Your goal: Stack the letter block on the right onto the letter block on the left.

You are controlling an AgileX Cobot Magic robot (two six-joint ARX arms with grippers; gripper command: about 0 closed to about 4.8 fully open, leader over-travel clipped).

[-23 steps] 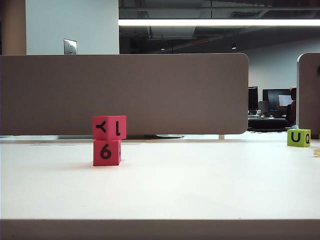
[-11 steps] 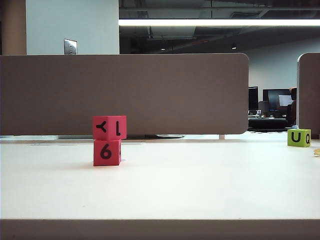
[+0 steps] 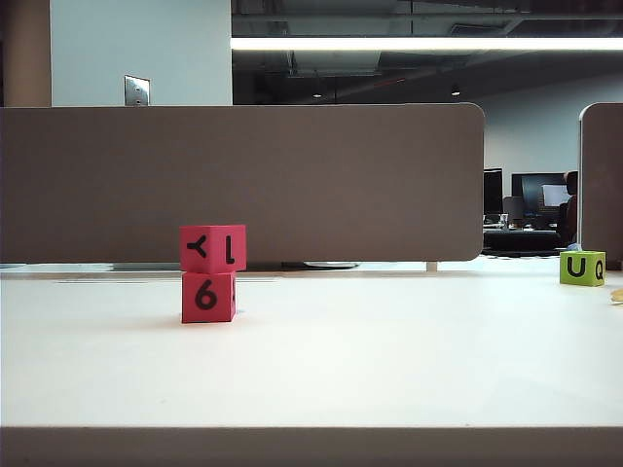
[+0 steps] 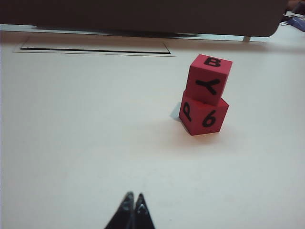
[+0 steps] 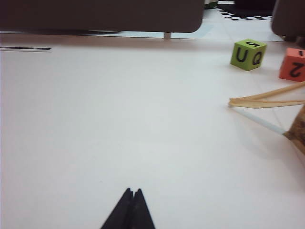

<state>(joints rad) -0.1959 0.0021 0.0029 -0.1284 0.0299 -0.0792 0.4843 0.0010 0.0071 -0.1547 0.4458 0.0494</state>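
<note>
Two red letter blocks stand stacked on the white table: the upper block (image 3: 212, 247), marked Y and 1, rests on the lower block (image 3: 207, 297), marked 6. The left wrist view shows the same stack, upper block (image 4: 208, 79) slightly turned on the lower block (image 4: 203, 114). My left gripper (image 4: 134, 196) is shut and empty, well back from the stack, with bare table between. My right gripper (image 5: 132, 191) is shut and empty over bare table. Neither gripper shows in the exterior view.
A green block (image 3: 581, 268) marked U and Q sits at the far right, also green block (image 5: 248, 54). Beside it lie an orange block (image 5: 292, 65) marked 2 and some thin sticks (image 5: 267, 100). A brown partition (image 3: 243, 180) runs along the table's back.
</note>
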